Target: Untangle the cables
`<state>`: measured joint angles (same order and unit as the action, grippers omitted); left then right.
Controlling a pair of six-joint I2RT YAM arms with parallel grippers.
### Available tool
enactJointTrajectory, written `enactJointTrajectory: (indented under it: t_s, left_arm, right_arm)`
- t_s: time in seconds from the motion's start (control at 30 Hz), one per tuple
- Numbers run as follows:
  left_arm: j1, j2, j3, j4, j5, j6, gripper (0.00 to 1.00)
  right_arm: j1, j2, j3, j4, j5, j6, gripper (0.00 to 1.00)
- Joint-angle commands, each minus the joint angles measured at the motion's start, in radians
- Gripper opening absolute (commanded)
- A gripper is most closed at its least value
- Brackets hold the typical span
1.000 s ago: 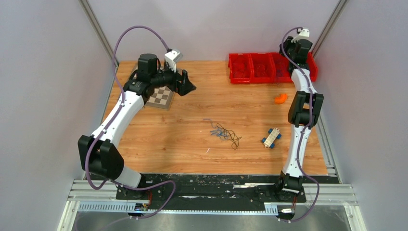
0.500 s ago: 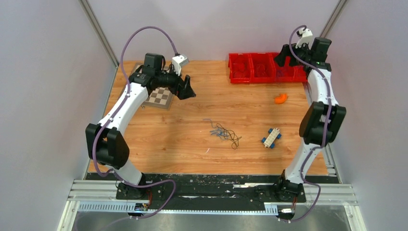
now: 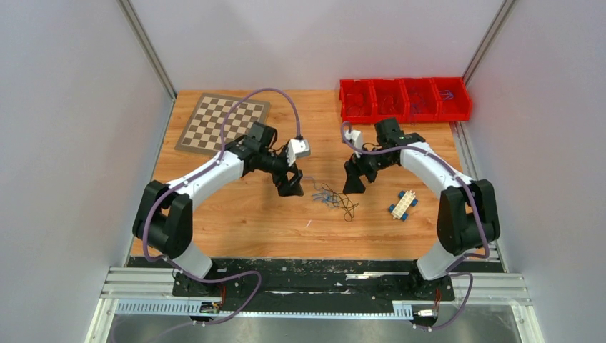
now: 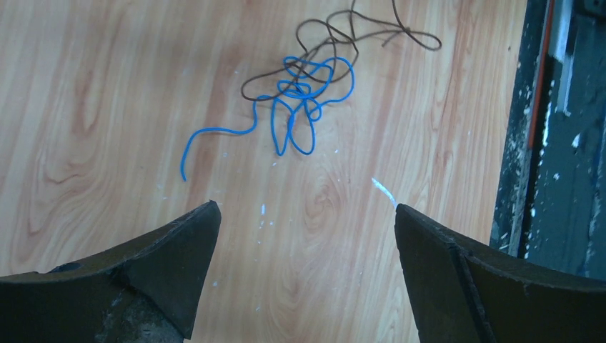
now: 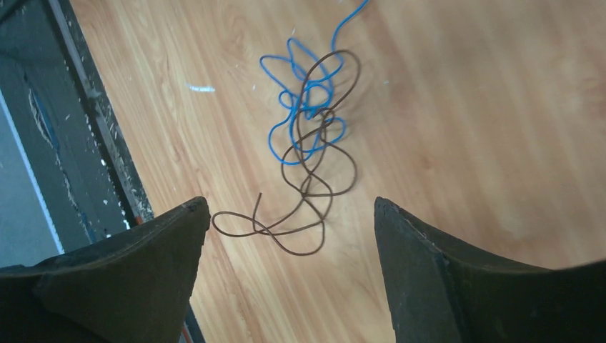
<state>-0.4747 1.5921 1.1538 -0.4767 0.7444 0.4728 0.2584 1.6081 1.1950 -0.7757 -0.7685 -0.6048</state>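
Left gripper (image 4: 306, 211): fingers spread wide, holding nothing; I have it hovering at 9 o'clock of the tangle in the top view.
Right gripper (image 5: 289, 204): likewise spread and empty, at 2 o'clock of the tangle.
Cables (image 3: 332, 196): on the wood between both tools; the blue cable (image 4: 300, 107) is looped through the brown cable (image 5: 314, 179), and each has a free tail.
Risk, pinch: the strands lie thin and flat, so I judge the fingers may shut on nothing or scrape the board.
Risk, pull: grabbing the crossed middle could catch both colours and tighten the snarl.
Risk, drag: the whole bundle may slide toward the toy block (image 3: 404, 205) at 3 o'clock.
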Motion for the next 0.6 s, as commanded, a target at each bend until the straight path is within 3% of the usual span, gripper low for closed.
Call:
enactJointTrajectory:
  t_s: [0.0,0.27,0.57]
  left_arm:
    - [-0.029,-0.085,-0.085,0.156,-0.030,0.112,1.00]
    - [-0.183,-0.147,-0.316,0.486,-0.206,0.184,0.96]
    - [-0.304,0.013,-0.350,0.677,-0.316,0.302,0.68]
  right_arm:
    - [0.055,0.072,-0.006,0.002,0.055,0.012,0.82]
    - [0.055,0.226,0.008,0.013,0.079,0.067,0.74]
    - [0.045,0.297,-0.001,-0.003,0.055,0.101,0.58]
